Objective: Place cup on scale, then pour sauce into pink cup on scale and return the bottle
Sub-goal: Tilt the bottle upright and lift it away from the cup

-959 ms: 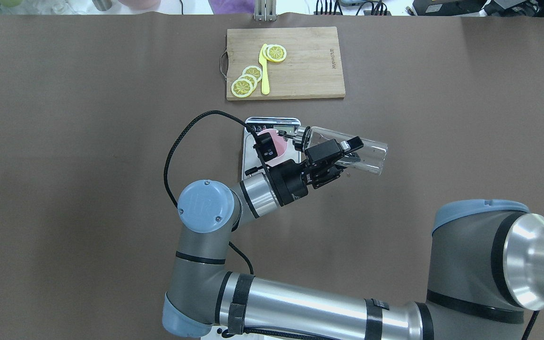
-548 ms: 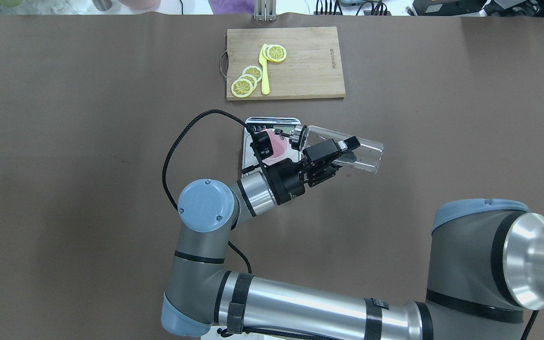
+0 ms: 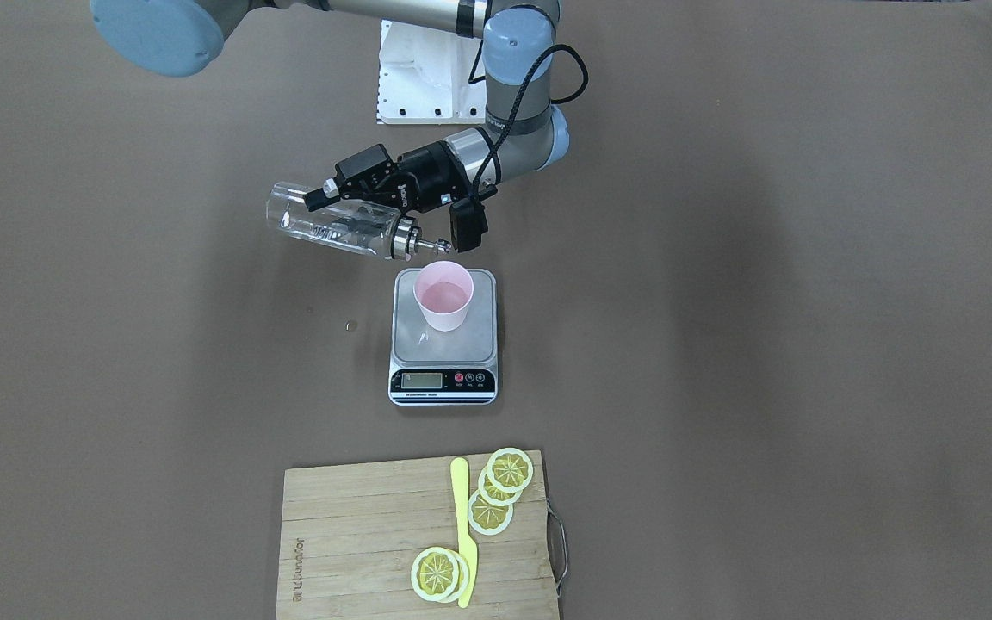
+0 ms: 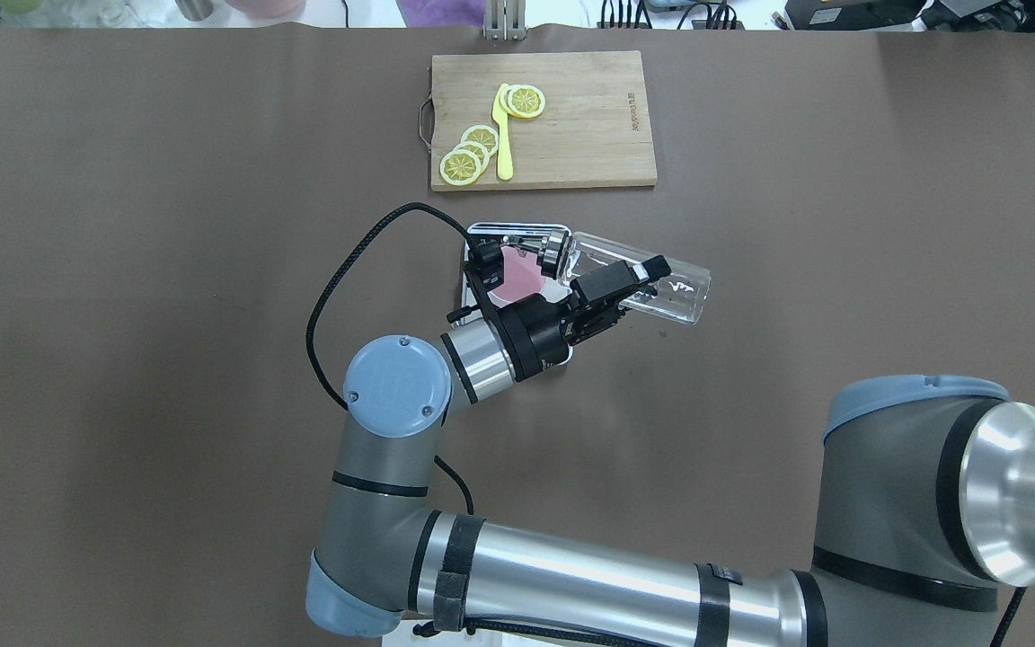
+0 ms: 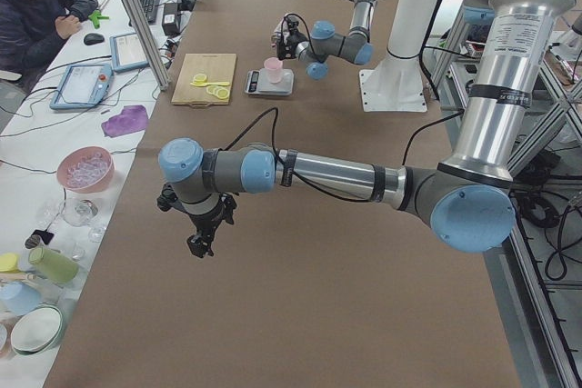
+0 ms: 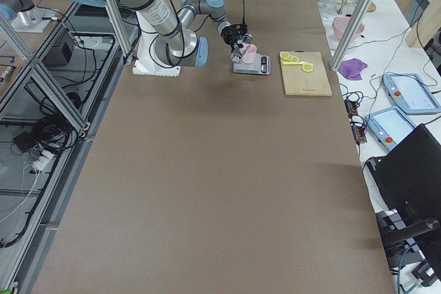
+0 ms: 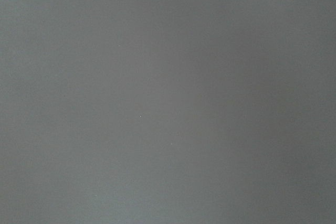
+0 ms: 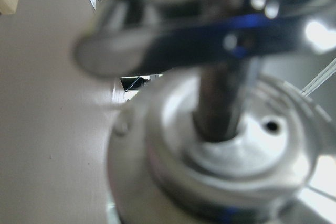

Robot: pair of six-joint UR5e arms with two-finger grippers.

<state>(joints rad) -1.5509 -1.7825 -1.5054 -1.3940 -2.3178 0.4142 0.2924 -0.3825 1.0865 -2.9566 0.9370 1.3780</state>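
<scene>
The pale pink cup (image 3: 443, 297) stands upright on the steel scale (image 3: 480, 340); both also show in the overhead view, cup (image 4: 517, 274) and scale (image 4: 517, 231). My right gripper (image 3: 334, 209) is shut on the clear bottle (image 3: 315, 222), holding it nearly horizontal. Its silver spout (image 3: 427, 245) points at the cup's far rim, just above it. In the overhead view the right gripper (image 4: 636, 288) grips the bottle (image 4: 675, 288) mid-body. The right wrist view shows the blurred spout (image 8: 220, 77) up close. My left gripper (image 5: 202, 238) hangs over bare table far from the scale; I cannot tell whether it is open.
A wooden chopping board (image 4: 589, 135) with lemon slices (image 4: 468, 155) and a yellow knife (image 4: 503, 135) lies beyond the scale. A small speck (image 3: 351, 325) lies on the brown table beside the scale. The left wrist view shows only plain grey surface.
My right gripper has carried the bottle to the view's left and slightly away, bringing the spout further over the cup. The cup and scale have not moved.
</scene>
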